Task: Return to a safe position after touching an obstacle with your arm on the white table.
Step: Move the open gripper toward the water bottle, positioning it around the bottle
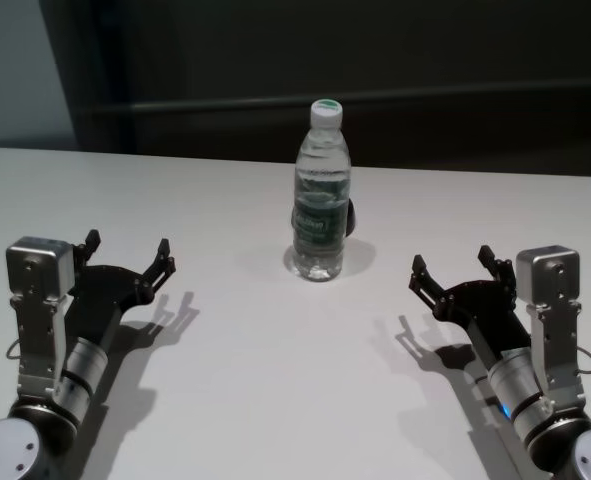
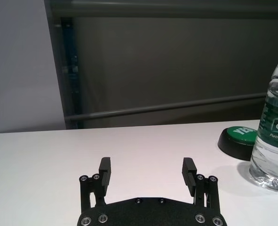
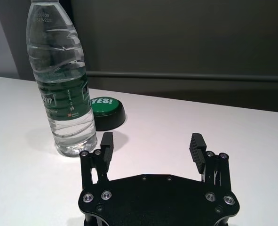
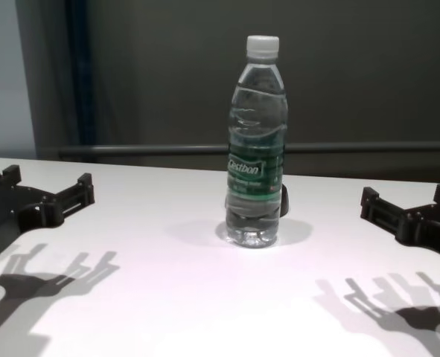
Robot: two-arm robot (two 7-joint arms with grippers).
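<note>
Standing upright near the middle of the white worktop [image 1: 225, 400] is the water bottle [image 1: 321, 200], white cap on top, dark green label with white lettering that looks like "Cestbon" in the chest view; smaller print reads "Purified D..." in the left wrist view; printed digits near the neck are partly readable in the right wrist view. Just behind it sits a low black button [image 3: 107, 113] with a green top reading "YES!"; left tool [image 1: 128, 256] hovers wide, holding nothing, well apart on the bottle's left; right tool [image 1: 453, 268] likewise wide and holding nothing on its right.
</note>
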